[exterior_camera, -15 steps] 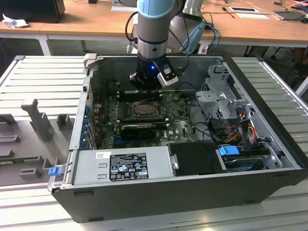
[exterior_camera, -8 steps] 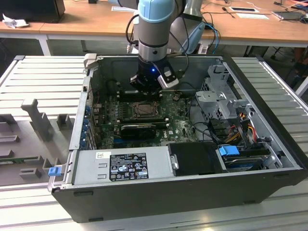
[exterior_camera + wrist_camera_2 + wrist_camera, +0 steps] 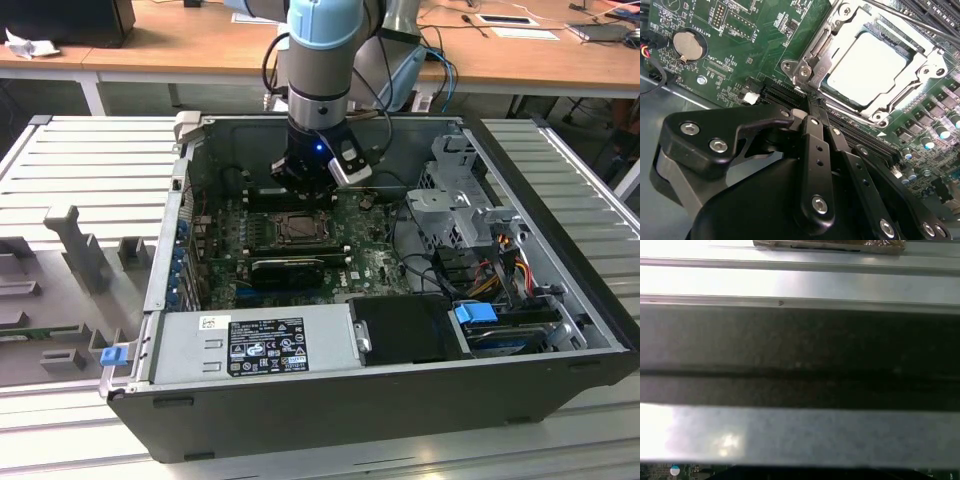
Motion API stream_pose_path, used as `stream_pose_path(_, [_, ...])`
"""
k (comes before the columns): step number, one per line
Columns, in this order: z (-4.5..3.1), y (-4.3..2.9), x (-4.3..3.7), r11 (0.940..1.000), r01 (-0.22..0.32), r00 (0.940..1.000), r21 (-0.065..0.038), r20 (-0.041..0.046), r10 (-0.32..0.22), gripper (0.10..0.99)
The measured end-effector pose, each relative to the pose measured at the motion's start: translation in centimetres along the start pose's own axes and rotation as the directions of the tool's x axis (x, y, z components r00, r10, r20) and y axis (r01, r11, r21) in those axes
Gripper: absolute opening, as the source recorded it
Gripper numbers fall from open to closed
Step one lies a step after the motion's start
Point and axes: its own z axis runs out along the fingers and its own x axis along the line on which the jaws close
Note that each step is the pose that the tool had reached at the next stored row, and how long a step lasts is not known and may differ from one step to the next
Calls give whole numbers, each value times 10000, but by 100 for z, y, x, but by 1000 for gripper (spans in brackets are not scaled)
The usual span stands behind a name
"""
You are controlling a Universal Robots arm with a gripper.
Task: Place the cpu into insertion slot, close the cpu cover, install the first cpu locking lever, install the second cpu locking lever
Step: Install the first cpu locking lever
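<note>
Second wrist view: the gripper [image 3: 812,107], fingers pressed together and holding nothing, hovers just beside the insertion slot [image 3: 812,55], where the cpu [image 3: 867,67] sits under the lowered cpu cover [image 3: 910,80].

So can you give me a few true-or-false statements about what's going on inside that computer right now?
1. The cpu already sits in the insertion slot. True.
2. The cpu cover is closed down over the chip. True.
3. The gripper holds the chip in the air. False: its fingers are together with nothing between them, just beside the socket.
4. The computer case has its side panel on. False: it lies open, motherboard exposed.
5. A round coin battery sits on the green board. True.
</note>
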Motion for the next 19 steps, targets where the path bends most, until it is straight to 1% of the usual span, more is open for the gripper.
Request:
stream_pose_path(4, [14, -3, 1, 10000, -1, 10000, 5, -2, 1, 106])
stream_pose_path(5, [27, 0, -1, 10000, 0, 10000, -25, 11, 0, 106])
stream_pose_path(7, [31, -5, 1, 10000, -1, 10000, 0, 1, 1, 106])
stream_pose_path(12, [29, -4, 0, 10000, -1, 10000, -18, 3, 1, 106])
stream_pose_path(16, [-14, 1, -1, 10000, 0, 10000, -16, 2, 0, 106])
stream_pose_path(19, [-73, 8, -1, 10000, -1, 10000, -15, 2, 1, 106])
